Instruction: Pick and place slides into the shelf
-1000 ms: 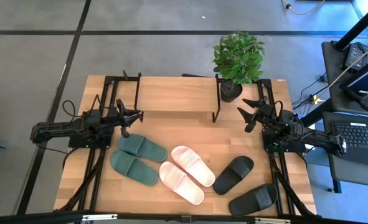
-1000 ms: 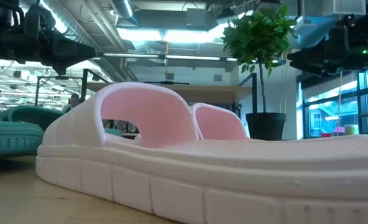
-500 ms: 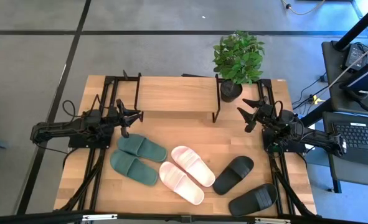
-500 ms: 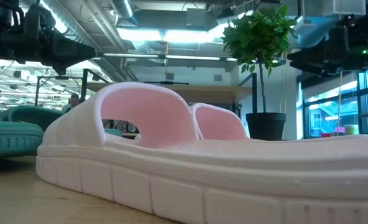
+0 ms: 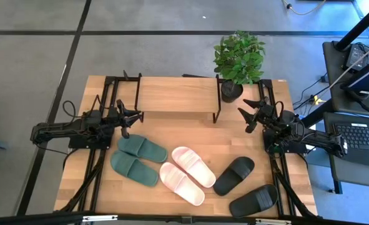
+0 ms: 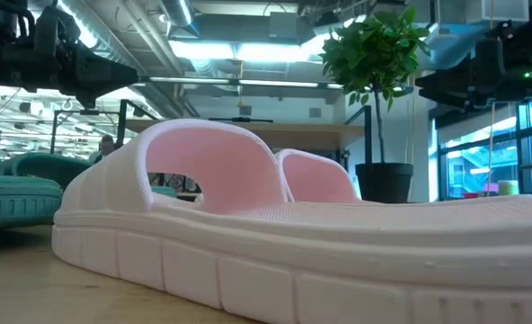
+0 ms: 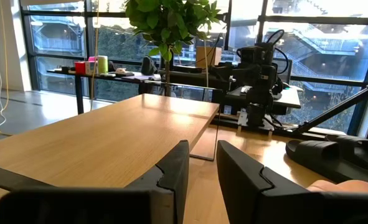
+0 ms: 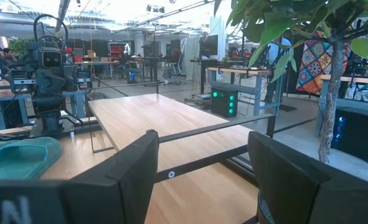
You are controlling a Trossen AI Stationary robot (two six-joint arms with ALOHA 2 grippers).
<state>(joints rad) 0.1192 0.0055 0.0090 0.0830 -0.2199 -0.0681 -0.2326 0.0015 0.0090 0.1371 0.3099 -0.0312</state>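
All six rubber slide sandals, the dark green pair (image 5: 137,159), light pink pair (image 5: 188,174) and black pair (image 5: 243,186), lie crowded on the wooden desk (image 5: 103,194) in front of the low wooden-topped shelf (image 5: 175,96); a descending finger could nudge a neighbouring slide, or a carried slide could catch the shelf's thin black frame. The left gripper (image 5: 130,118) hovers beside the shelf's left end above the green pair, fingers narrowly apart and empty. The right gripper (image 5: 251,115) waits near the potted green plant (image 5: 237,59), fingers spread wide.
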